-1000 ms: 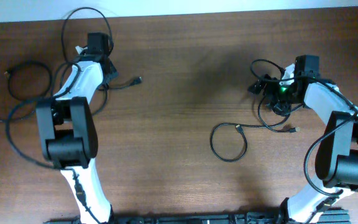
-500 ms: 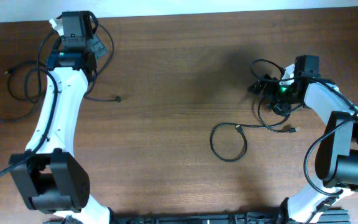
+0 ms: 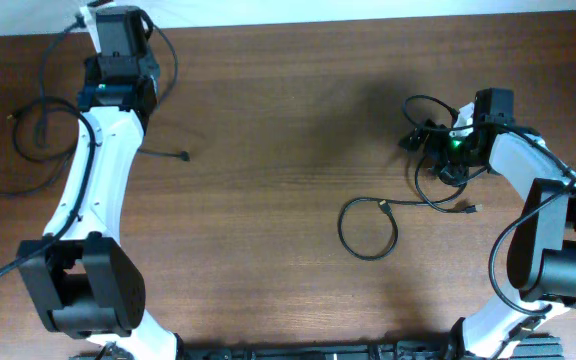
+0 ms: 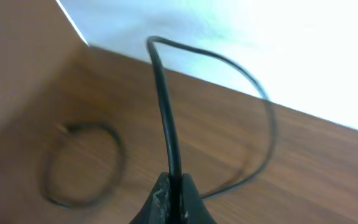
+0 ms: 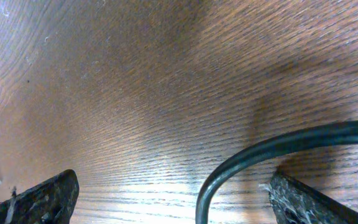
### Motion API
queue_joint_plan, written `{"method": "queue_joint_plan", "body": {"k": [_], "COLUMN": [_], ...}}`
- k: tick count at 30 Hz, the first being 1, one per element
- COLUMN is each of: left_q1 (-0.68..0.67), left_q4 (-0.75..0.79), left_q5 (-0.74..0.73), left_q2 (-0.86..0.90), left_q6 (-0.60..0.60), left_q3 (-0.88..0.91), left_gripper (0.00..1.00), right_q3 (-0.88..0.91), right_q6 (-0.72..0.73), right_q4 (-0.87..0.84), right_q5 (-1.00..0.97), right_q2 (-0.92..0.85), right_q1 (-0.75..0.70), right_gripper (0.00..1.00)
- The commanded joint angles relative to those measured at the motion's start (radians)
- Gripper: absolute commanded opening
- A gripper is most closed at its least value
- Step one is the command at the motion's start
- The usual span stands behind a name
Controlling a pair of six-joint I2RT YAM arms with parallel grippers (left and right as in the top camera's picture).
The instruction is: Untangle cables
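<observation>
Left cable (image 4: 165, 112) pinched tight in left gripper (image 4: 173, 186), up at far-left table edge (image 3: 268, 100). Could slip free or drag off the edge. Cable tangle (image 3: 415, 140) far right, under right gripper (image 5: 173, 202), jaws wide. Closing might catch two strands and tighten it.

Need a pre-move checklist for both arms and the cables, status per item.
1. Grip: left pincer shut on the thin black held cord: ok.
2. Ready: right pincer open, straddling a thin black cord arc: ok.
3. Free end: small plug end of the held cord clear of other cords: ok.
4. Separation: black cord tangle at the right pincer pulled apart: not ok.
5. Crossing: held cord free of the black coiled cord at far left: cannot tell, the arm covers where they might cross.
</observation>
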State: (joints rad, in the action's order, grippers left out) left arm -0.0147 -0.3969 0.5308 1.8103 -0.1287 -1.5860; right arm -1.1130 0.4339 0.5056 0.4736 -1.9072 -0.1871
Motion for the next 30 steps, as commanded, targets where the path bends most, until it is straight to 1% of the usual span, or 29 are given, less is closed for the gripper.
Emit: {"method": "queue_joint_plan", "body": {"k": [1,3,6,8,9,13,15,19,21,22,25,29,30], "left_q1": [0.000,-0.002,-0.002,-0.002,-0.002,-0.002,-0.001,0.029,0.047,0.057,0.078,0.076,0.067], "left_q4": [-0.011,-0.024,-0.027,-0.039,-0.057,-0.121,-0.132,-0.129,-0.129,-0.131,-0.132,-0.136,-0.136], "left_q5": [0.034,-0.148,-0.360,-0.581,-0.617,-0.612,-0.577,-0.336,-0.270,-0.274,-0.308,-0.490,-0.560], "left_q2": [-0.070,-0.122,-0.165,-0.169,-0.166,-0.135,-0.108,-0.037,-0.004,0.013,0.064,0.159,0.191], "left_q6": [0.172,0.188,0.194,0.195,0.203,0.318,0.361,0.370,0.369,0.366,0.286,0.272,0.272], "left_q3": [-0.001,-0.001,-0.001,-0.001,0.000,0.000,0.000,0.000,0.000,0.000,0.000,0.000,0.000], "left_gripper": [0.00,0.00,0.00,0.00,0.00,0.00,0.00,0.00,0.00,0.00,0.00,0.00,0.00], "right_q3": [0.095,0.095,0.095,0.095,0.095,0.095,0.095,0.095,0.095,0.095,0.095,0.095,0.095], "right_q6": [-0.015,-0.015,-0.015,-0.015,-0.015,-0.015,-0.015,-0.015,-0.015,-0.015,-0.015,-0.015,-0.015], "right_q4": [0.036,0.036,0.036,0.036,0.036,0.036,0.036,0.036,0.036,0.036,0.036,0.036,0.036], "right_q5": [-0.239,-0.239,-0.239,-0.239,-0.239,-0.239,-0.239,-0.239,-0.239,-0.239,-0.239,-0.239,-0.239], "right_q2": [-0.136,-0.136,-0.136,-0.136,-0.136,-0.136,-0.136,-0.136,-0.136,-0.136,-0.136,-0.136,-0.136], "right_q1": [-0.016,-0.016,-0.016,-0.016,-0.016,-0.016,-0.016,-0.016,-0.016,-0.016,-0.016,-0.016,-0.016], "right_gripper": [0.99,0.99,0.99,0.99,0.99,0.99,0.99,0.99,0.99,0.99,0.99,0.99,0.99]}}
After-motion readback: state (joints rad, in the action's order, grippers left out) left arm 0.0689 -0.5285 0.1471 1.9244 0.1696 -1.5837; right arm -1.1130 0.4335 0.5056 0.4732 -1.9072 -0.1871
